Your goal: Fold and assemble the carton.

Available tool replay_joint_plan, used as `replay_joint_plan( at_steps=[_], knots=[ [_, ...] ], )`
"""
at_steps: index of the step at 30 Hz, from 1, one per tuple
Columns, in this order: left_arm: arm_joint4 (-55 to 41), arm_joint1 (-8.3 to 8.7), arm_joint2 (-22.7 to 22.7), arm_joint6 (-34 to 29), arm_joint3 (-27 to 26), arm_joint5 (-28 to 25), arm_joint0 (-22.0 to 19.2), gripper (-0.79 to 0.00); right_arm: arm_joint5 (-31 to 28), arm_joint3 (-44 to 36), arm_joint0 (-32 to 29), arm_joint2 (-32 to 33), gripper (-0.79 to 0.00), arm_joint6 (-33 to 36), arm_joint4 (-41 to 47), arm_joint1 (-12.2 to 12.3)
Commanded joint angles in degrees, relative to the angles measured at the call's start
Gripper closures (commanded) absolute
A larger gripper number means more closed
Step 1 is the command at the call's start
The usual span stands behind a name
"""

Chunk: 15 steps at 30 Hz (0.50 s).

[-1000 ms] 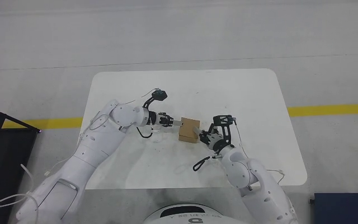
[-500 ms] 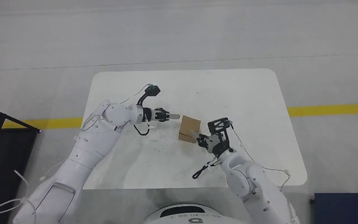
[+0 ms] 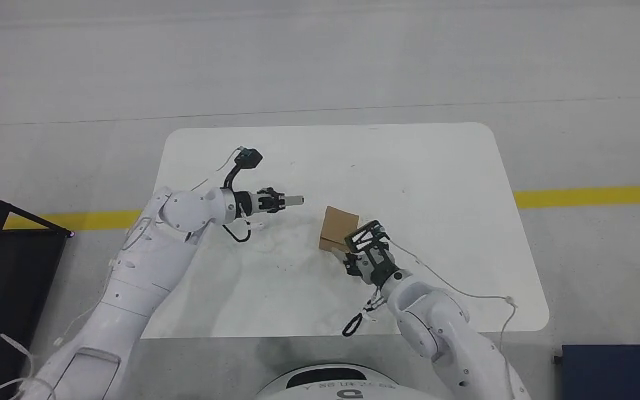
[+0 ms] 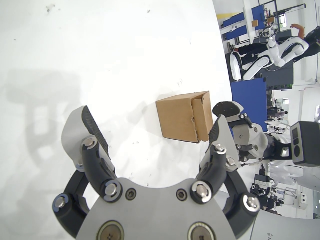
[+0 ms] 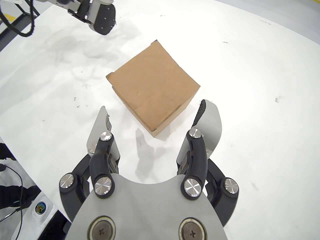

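- The carton (image 3: 338, 230) is seen folded into a brown box shape, resting on the white table (image 3: 420, 170) between the two grippers.
- The left arm is held bent at the elbow, its forearm laid low over the table and pointed at the carton.
- The left gripper (image 3: 295, 201) is held with its jaws spread wide and nothing between them. The carton lies ahead of its fingertips, with a strip of bare table between.
- In the left wrist view the carton (image 4: 183, 118) is seen in front of the left gripper (image 4: 153, 121), with a side flap standing slightly ajar on the face turned to the other gripper.
- The right arm is folded close to the body, its forearm aimed forward at the carton.
- The right gripper (image 3: 358, 240) is spread and empty, just beside the carton's near side. Neither fingertip touches it.
- In the right wrist view a corner of the carton (image 5: 153, 89) is seen just ahead of the gap of the right gripper (image 5: 153, 109).
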Motion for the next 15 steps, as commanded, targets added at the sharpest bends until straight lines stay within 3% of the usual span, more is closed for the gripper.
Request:
replay_joint_plan(
  at_steps=[1, 10, 15],
  knots=[
    [0.19, 0.29, -0.77, 0.02, -0.66, 0.04, 1.00, -0.785, 0.68, -0.44, -0.61, 1.02, -0.616, 0.51, -0.41, 0.13],
    [0.46, 0.91, -2.09, 0.39, -2.98, 0.75, 3.72, -0.785, 6.09, -3.54, -3.45, 4.43, -0.591, 1.41, -4.05, 0.42],
    [0.56, 0.94, -1.61, 0.39, -3.09, 0.82, 4.21, -0.785, 0.59, -4.82, -3.79, 2.92, -0.594, -0.60, -2.62, 0.50]
  ],
)
